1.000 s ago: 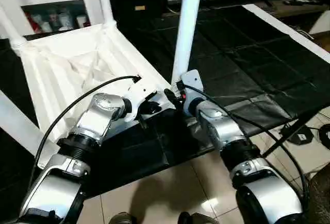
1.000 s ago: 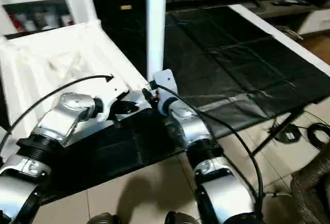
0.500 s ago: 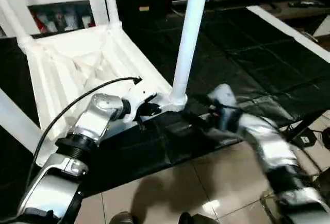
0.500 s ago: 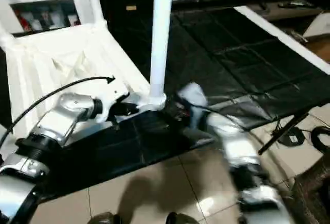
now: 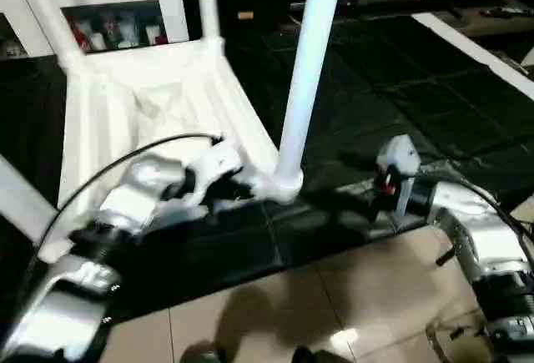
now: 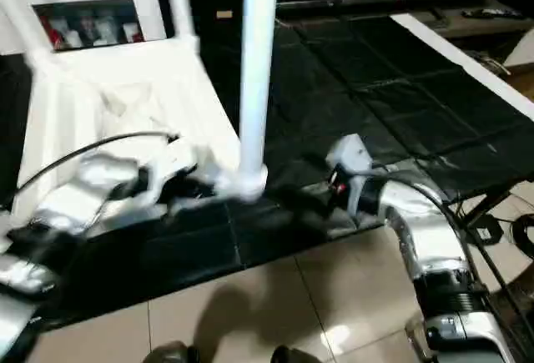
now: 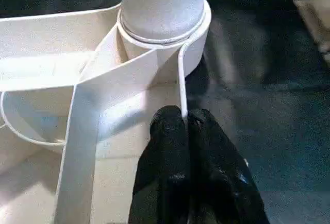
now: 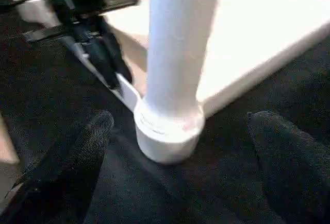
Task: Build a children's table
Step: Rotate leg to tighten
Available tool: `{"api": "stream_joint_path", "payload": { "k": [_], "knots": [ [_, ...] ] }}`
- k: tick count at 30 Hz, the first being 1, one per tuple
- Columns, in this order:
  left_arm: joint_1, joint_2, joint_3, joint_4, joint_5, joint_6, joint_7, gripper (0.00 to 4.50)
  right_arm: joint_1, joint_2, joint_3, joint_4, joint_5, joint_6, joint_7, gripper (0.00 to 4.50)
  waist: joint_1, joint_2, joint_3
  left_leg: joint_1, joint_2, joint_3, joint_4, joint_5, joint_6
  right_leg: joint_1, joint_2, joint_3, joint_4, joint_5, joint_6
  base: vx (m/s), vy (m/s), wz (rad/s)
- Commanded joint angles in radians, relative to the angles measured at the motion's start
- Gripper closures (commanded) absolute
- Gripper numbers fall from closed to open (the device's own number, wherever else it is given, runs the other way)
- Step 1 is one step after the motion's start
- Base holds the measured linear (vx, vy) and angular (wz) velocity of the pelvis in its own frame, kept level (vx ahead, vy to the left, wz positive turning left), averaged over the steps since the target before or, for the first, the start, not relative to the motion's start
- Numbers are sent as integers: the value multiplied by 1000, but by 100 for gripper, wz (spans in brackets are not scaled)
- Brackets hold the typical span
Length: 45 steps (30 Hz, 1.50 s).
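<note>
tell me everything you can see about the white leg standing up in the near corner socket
The leg is a smooth, white, plastic-looking tube, standing nearly upright and running out of the top of the head views. Its lower end sits in the round corner socket of the upturned table top. The left gripper is shut on a thin rib just beside that socket. The right gripper is open, its fingers apart on either side of the leg's base, not touching it.

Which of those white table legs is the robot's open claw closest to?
The tall leg standing in the near corner socket, right in front of the open right gripper. The other legs stand at the tabletop's other corners, away from that gripper.
</note>
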Motion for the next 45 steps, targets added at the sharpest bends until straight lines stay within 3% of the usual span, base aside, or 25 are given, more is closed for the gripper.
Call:
{"api": "stream_joint_path", "payload": {
  "k": [1, 4, 9, 13, 23, 35, 45],
  "knots": [
    [0, -10, -49, -57, -22, -42, -73, 450, -1, -11, 24, -7, 3, -2, 36, 5, -1, 10, -97, 18, 70, -19, -63, -164, 79, 65, -98, 76, -77, -336, -132, 0, 0, 0],
    [10, -2, -67, -77, -22, -57, -106, 450, -20, -13, 58, 23, -11, -5, 86, 5, 4, 8, -95, 24, 72, -18, -64, -187, 66, 61, -100, 77, -78, -358, -135, 0, 0, 0],
    [25, 10, -86, -109, -24, -71, -153, 450, -72, -9, 109, 107, -36, -13, 189, 5, 5, 7, -98, 15, 70, -19, -63, -181, 60, 69, -102, 77, -76, -364, -128, 0, 0, 0],
    [27, 13, -88, -114, -20, -72, -158, 450, -108, -3, 139, 159, -47, -22, 235, 38, 6, 5, -99, 14, 71, -20, -62, -168, 62, 69, -102, 77, -74, -371, -121, 0, 0, 0],
    [41, 22, -91, -138, -17, -61, -166, 450, -169, 24, 149, 248, -49, -50, 283, 127, 6, 3, -104, 12, 73, -18, -60, -135, 68, 69, -101, 80, -64, -314, -143, 0, 0, 0],
    [47, 27, -97, -149, -17, -55, -164, 450, -190, 48, 144, 293, -56, -82, 298, 234, 7, 4, -105, 13, 73, -18, -60, -136, 65, 68, -100, 79, -63, -321, -141, 0, 0, 0],
    [38, 24, -92, -135, -9, -47, -148, 450, -194, 57, 142, 297, -52, -85, 311, 249, 4, 4, -102, 12, 71, -18, -61, -145, 65, 69, -100, 79, -67, -344, -132, 0, 0, 0]
  ]
}}
